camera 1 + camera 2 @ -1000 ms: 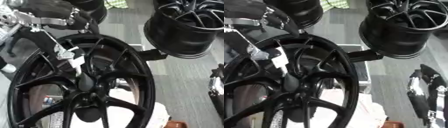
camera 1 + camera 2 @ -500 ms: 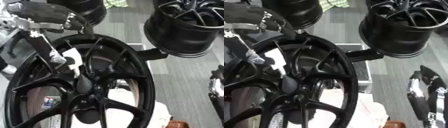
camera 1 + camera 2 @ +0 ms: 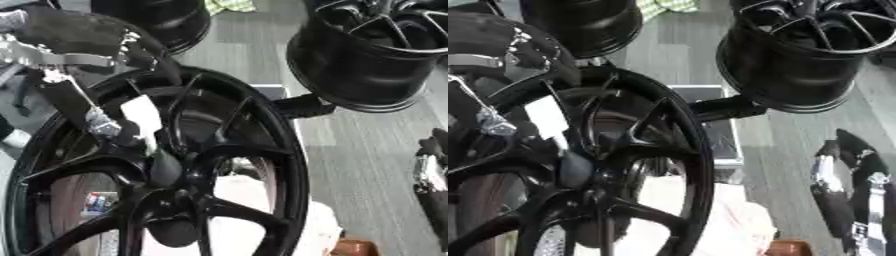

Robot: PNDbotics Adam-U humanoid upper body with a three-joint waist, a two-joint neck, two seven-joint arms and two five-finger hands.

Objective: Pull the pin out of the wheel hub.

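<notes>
The large black multi-spoke alloy wheel [image 3: 166, 175] is filling the lower left, its hub [image 3: 171, 200] sitting below and left of centre. A pale, flat-looking piece, probably the pin [image 3: 143, 119], is standing among the spokes at about 11 o'clock from the hub. The left hand [image 3: 105, 125] is reaching in from 10 o'clock, fingers open beside the piece; contact is unclear. Judged step: placing the open hand for the grasp; next calls for closing on the piece, then a straight outward draw. The right hand [image 3: 837, 190] is hanging idle at 3 o'clock, fingers relaxed.
</notes>
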